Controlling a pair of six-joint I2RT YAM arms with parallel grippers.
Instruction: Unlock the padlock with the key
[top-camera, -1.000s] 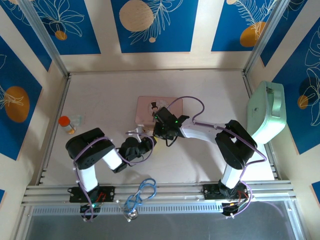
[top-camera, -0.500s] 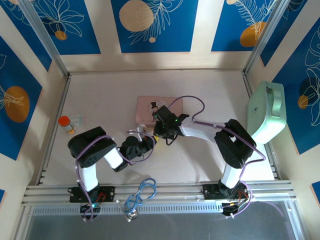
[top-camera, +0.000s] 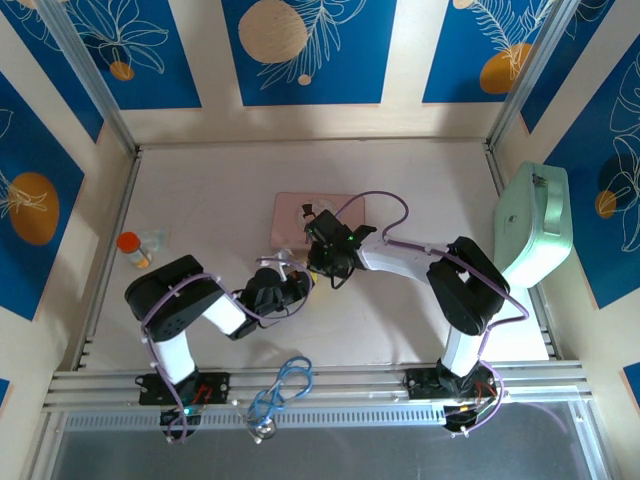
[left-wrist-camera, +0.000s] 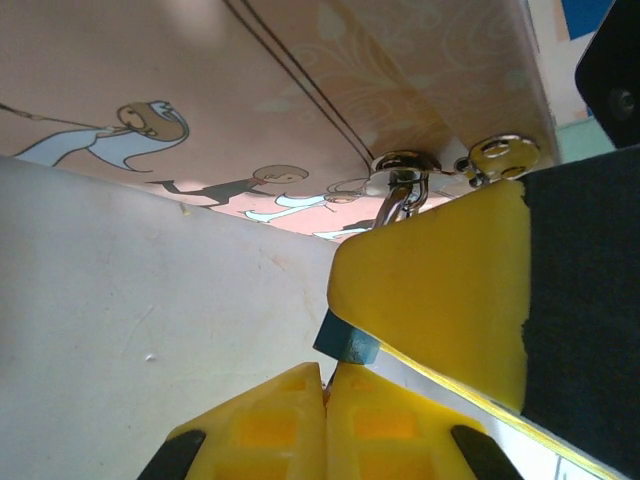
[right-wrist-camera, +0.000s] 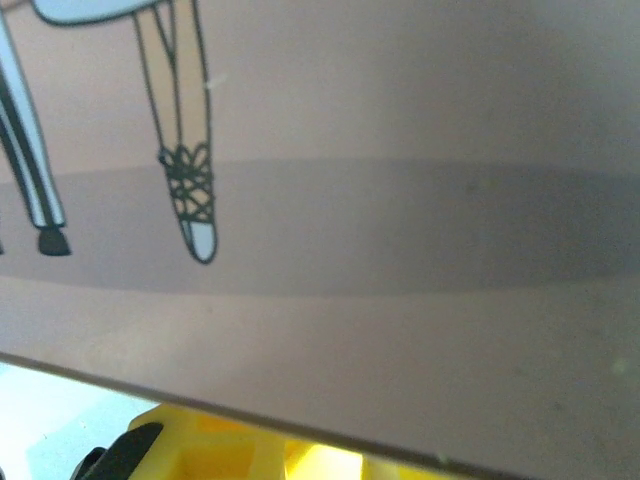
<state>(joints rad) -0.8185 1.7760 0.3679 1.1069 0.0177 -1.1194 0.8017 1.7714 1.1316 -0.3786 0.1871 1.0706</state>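
Note:
The padlock (left-wrist-camera: 346, 341) is tiny and blue-teal; just one corner pokes out from under a yellow finger (left-wrist-camera: 430, 290) of my right gripper (top-camera: 318, 262), which is shut on it. Its silvery shackle (left-wrist-camera: 398, 200) hangs from the metal clasp (left-wrist-camera: 400, 162) of the pink picture box (left-wrist-camera: 300, 100). My left gripper (left-wrist-camera: 326, 385) sits right below the padlock, fingers (left-wrist-camera: 260, 430) pressed together. A thin dark sliver, the key (left-wrist-camera: 327, 376), sticks out of their tips and touches the padlock's underside. In the top view both grippers meet at the box's near edge (top-camera: 300, 250), the left gripper (top-camera: 292, 285) lower.
The pink box lid (right-wrist-camera: 400, 150) lies very close over the right wrist camera. A mint-green case (top-camera: 535, 225) leans at the right wall. An orange-capped bottle (top-camera: 131, 247) stands at the left. A blue looped cord (top-camera: 280, 385) lies on the front rail.
My left gripper's fingers have closed together. The left arm's elbow has shifted slightly left. The right arm has stayed put.

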